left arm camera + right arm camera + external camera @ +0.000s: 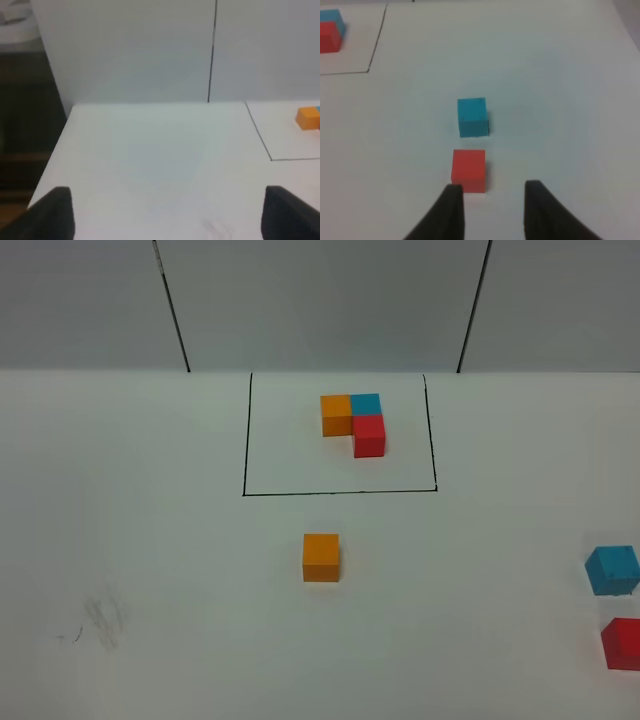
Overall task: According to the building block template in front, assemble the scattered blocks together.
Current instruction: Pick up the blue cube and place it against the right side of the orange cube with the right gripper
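The building block template (353, 420) is an L of orange, blue and red cubes inside a black drawn rectangle at the back middle. The scattered orange cube (321, 557) sits alone in front of the frame. The scattered blue cube (612, 570) and red cube (623, 643) sit at the far right edge. Neither gripper shows in the exterior high view. In the right wrist view my right gripper (493, 187) is open and empty. The red cube (468, 170) lies just ahead of one finger (451, 212), with the blue cube (473, 117) beyond. My left gripper (167, 215) is wide open and empty over bare table.
A grey wall with two dark vertical seams (172, 305) stands behind the white table (150, 540). A faint smudge (100, 620) marks the front left. The left wrist view shows the table's side edge (55, 150) and the frame's corner line (260, 135).
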Action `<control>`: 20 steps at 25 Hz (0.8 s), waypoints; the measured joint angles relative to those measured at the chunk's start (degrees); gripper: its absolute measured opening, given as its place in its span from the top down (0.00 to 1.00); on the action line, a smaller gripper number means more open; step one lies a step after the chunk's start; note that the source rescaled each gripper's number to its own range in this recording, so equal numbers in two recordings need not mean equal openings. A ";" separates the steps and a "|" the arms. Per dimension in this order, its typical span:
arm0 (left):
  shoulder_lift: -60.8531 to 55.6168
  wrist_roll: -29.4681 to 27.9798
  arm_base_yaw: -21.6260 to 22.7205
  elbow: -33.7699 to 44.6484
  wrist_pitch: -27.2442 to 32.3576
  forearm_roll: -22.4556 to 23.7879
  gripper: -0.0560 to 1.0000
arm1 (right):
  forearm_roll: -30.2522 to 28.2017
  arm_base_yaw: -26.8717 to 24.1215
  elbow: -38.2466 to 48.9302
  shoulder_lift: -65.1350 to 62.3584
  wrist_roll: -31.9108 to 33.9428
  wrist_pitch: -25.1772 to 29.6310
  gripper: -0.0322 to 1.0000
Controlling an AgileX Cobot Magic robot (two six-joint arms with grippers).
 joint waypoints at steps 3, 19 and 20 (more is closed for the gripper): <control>-0.34 -1.01 2.32 5.09 0.06 -0.36 0.31 | 0.00 0.00 0.00 0.00 0.00 0.00 0.97; -0.59 -4.95 3.57 17.85 -0.86 -2.29 0.31 | 0.00 0.00 0.00 0.00 0.00 0.00 0.97; -0.59 -4.99 3.57 17.85 -0.86 -2.29 0.31 | 0.00 0.00 0.00 0.00 0.00 0.00 0.97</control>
